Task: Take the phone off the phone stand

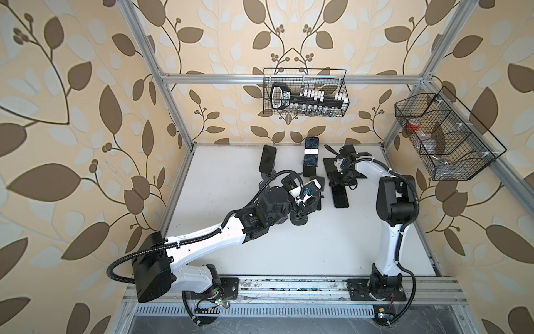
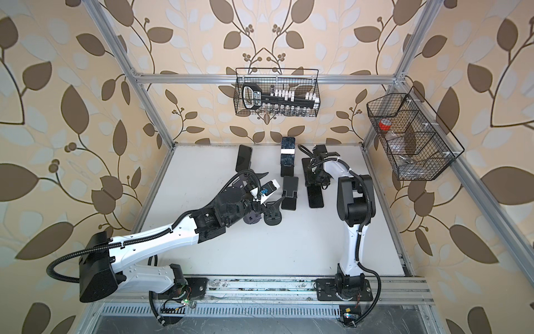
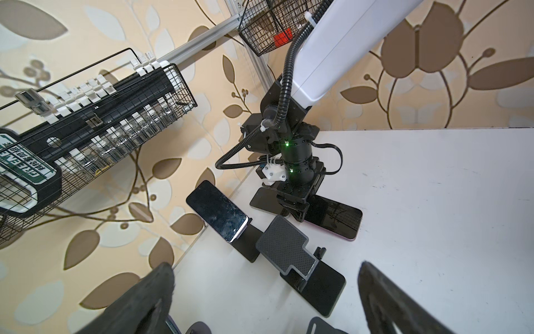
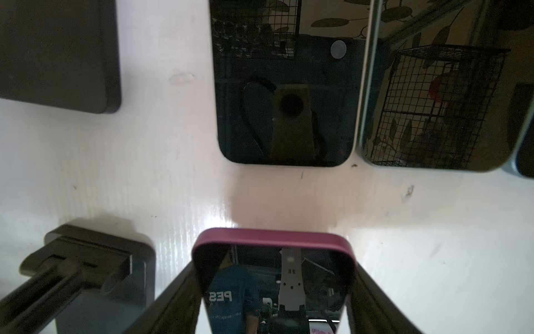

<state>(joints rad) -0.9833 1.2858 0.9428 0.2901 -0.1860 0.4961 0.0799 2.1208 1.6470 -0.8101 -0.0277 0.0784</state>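
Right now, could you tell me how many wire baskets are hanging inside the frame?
2. The back basket hangs at the far end, centred; the side basket hangs along the right side. None appears hidden.

pink-rimmed phone (image 4: 273, 289) — white table (image 4: 173, 188) — leaf-patterned wall (image 1: 72, 86)

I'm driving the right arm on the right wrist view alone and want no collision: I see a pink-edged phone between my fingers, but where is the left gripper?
Observer: The left gripper hangs open and empty, just left of yours in both top views, facing the empty phone stand.
Operator: Is the rest of my phone on a stand?
Observer: I see none under it. Between the right gripper's fingers, the pink-edged phone lies level, low over the white table; I cannot tell whether it touches.
Operator: What's further left?
Observer: Two phones propped on stands at the back: a black phone and a dark phone crossed by a white band.
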